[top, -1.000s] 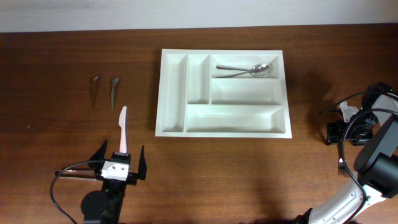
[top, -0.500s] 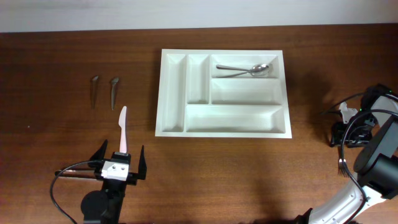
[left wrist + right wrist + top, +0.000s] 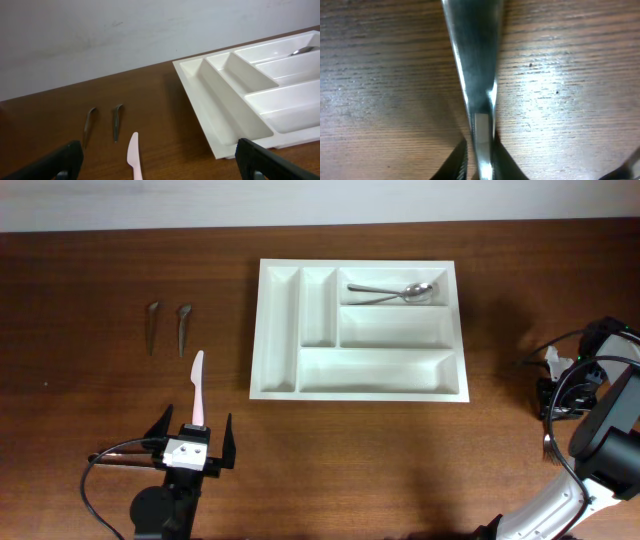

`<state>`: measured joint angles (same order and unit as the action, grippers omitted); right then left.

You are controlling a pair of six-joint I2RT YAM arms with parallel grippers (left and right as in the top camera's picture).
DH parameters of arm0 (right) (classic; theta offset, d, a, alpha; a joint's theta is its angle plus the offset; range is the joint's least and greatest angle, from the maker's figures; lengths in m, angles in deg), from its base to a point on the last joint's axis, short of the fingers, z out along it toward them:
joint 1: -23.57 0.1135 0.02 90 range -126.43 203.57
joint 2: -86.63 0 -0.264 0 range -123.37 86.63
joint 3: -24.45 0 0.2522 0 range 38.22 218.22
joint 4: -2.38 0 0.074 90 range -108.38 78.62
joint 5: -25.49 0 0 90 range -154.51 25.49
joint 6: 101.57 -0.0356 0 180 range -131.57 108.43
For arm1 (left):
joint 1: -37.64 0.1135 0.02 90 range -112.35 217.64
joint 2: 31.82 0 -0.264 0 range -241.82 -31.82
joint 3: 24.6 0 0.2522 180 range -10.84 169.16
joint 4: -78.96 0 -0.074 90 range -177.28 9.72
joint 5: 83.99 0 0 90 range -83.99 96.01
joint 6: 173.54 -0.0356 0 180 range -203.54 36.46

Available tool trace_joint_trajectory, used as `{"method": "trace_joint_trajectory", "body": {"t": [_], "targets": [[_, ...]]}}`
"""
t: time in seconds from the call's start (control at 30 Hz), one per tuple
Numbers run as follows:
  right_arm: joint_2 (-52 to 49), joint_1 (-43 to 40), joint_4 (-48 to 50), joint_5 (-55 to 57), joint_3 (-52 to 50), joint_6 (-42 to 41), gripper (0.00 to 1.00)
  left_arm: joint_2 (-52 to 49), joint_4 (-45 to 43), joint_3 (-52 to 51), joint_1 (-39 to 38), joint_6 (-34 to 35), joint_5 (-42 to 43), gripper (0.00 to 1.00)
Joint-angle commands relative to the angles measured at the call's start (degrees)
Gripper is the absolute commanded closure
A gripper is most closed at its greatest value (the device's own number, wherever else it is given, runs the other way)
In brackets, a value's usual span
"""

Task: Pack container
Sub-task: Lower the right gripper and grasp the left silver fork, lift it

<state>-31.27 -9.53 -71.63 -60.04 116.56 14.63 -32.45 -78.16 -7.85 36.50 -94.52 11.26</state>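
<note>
Dark wood table (image 3: 100, 260) runs back to a white wall (image 3: 300, 200). The tray (image 3: 360, 394) lies flat mid-table, its far rim near the table's back edge. Two spoons (image 3: 395, 290) lie in the long compartment on its far right; the other four compartments hold nothing.

Since the earlier overhead frame, the right arm (image 3: 600, 420) has edged slightly further from the tray. Nothing else has shifted.

Left of the tray, well apart from it, two small dark metal pieces (image 3: 152, 325) (image 3: 184, 327) lie side by side. A pale plastic knife (image 3: 198, 380) lies between them and the tray's near left corner, nearer the table's front, blade pointing at the wall.

The left gripper (image 3: 196, 418) sits in front of the tray's left side. Its fingers are spread wide, the knife lies on the table well below them, and neither finger touches it.

The right gripper (image 3: 482, 160) is right of the tray, near the table's right edge, its fingers clamped on the narrow shaft of a metal utensil (image 3: 475, 60) lying on the wood.

Bare wood stretches between the tray's right rim and that gripper, and all along the tray's front rim.
</note>
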Motion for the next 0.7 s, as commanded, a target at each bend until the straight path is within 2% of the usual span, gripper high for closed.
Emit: {"method": "trace_joint_trajectory", "body": {"t": [0.0,0.17,0.4,0.67], "targets": [[-2.80,0.46,0.70,-1.22,-2.51,-1.05,0.87,0.28,-0.13,-0.35,0.31,-0.46,-0.59,0.01],[-2.80,0.48,1.68,-1.22,-2.49,-5.35,0.96,0.28,-0.13,-0.35,0.31,-0.46,-0.59,0.01],[-2.80,0.48,2.47,-2.34,-1.22,-19.85,0.96,0.28,-0.13,-0.35,0.31,-0.46,-0.59,0.01],[-2.78,0.48,2.43,-21.49,9.03,-37.00,0.96,0.28,-0.13,-0.35,0.31,-0.46,-0.59,0.01]]}}
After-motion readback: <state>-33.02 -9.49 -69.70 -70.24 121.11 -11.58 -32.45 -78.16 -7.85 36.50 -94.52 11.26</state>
